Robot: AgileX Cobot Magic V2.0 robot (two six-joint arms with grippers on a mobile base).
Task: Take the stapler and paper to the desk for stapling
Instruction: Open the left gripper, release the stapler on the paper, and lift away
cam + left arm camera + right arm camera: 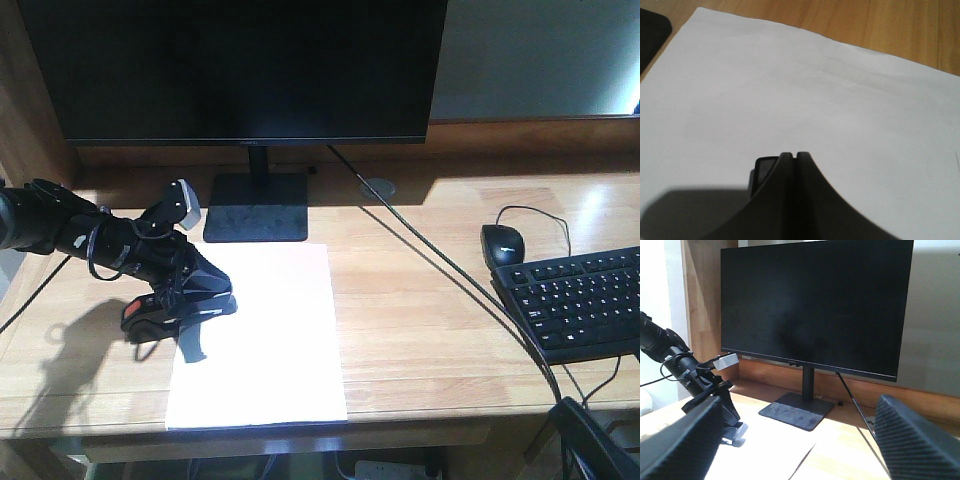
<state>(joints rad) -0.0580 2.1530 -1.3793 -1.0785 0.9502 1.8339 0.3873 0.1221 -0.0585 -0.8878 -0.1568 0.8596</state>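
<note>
The white paper [265,340] lies flat on the light-wood desk [420,300], in front of the monitor stand. The black stapler [150,320], its orange-red patch toward the left, sits across the paper's left edge. My left gripper [205,303] is down on top of the stapler. In the left wrist view its fingertips [794,155] are pressed together over the paper [840,100], and one end of the stapler [763,172] shows just to their left. My right gripper [800,405] is open and holds nothing. It hovers off to the right, facing the monitor.
A black monitor [240,70] on a flat stand [257,208] fills the back of the desk, with a cable [430,255] running forward from it. A black mouse [503,243] and keyboard [580,300] lie at the right. The right arm [600,440] is at the bottom right corner.
</note>
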